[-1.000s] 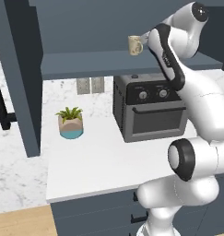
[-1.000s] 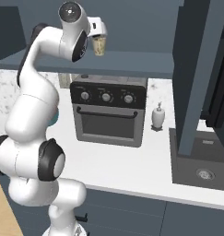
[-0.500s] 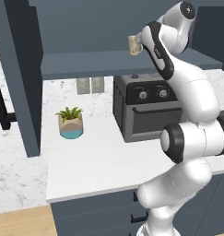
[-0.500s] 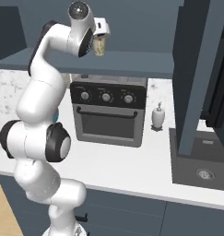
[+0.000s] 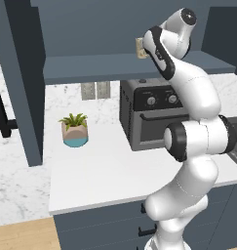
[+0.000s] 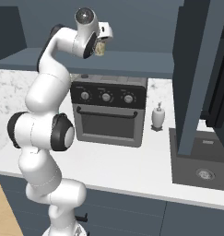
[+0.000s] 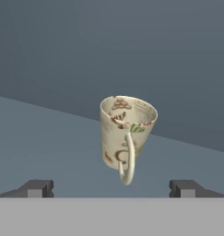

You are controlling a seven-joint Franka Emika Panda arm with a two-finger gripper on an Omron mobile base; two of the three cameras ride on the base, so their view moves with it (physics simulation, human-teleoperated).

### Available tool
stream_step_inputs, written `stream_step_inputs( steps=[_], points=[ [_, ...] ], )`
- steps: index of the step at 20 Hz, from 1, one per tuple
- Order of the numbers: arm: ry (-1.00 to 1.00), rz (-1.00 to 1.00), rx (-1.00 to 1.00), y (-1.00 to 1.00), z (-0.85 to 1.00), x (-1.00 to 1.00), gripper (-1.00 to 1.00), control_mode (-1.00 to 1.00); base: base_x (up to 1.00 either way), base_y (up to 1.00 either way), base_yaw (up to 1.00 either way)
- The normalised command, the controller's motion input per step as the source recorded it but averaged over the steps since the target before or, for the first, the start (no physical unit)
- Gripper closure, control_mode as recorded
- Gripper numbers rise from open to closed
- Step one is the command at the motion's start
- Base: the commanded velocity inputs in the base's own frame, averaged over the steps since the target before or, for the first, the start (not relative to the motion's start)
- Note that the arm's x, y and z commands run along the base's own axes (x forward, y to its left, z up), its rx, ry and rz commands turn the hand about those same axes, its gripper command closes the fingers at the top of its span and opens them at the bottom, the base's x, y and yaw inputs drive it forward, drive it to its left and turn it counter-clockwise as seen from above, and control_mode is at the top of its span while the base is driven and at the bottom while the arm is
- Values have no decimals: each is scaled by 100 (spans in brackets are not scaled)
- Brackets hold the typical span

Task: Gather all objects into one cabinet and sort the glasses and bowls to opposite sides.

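A plain white counter (image 5: 95, 171) ran under a dark slate-blue wall cabinet (image 5: 115, 66) whose wide, flat matte shelf stood open, with a tall door (image 6: 196, 78) hanging to the right in the right base view. On the counter sat a boxy dark toaster oven (image 6: 109, 113) with three round knobs and a bar handle, a small potted plant (image 5: 74, 129) in a beige-and-teal pot off to its left, and a little white soap dispenser (image 6: 158, 116) just beside its right side; a dark sink (image 6: 201, 161) lay further right. The beige mug (image 7: 126, 136) stood on the cabinet shelf above the oven, glossy, tapering toward its base, printed with small reddish and green marks, its thin loop handle turned toward the hand camera. The gripper (image 7: 111, 188) was spread wide, its two dark fingertips (image 7: 37, 188) well apart on either side of the mug and not touching it
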Motion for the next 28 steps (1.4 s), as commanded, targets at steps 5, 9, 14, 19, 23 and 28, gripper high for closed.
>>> stream_step_inputs(
  steps=[5,9,14,19,23,28],
  points=[
    [1,0,0,0,-10,48,-100,-100,0,0,0],
    [0,0,0,0,-15,40,-100,-100,0,0,0],
    [0,0,0,0,-16,36,-100,-100,0,0,0],
    [0,0,0,0,-15,32,-100,-100,0,0,0],
    [0,0,0,0,-13,33,-100,-100,0,0,0],
    [0,0,0,0,-12,29,100,-100,0,0,0]
  ],
)
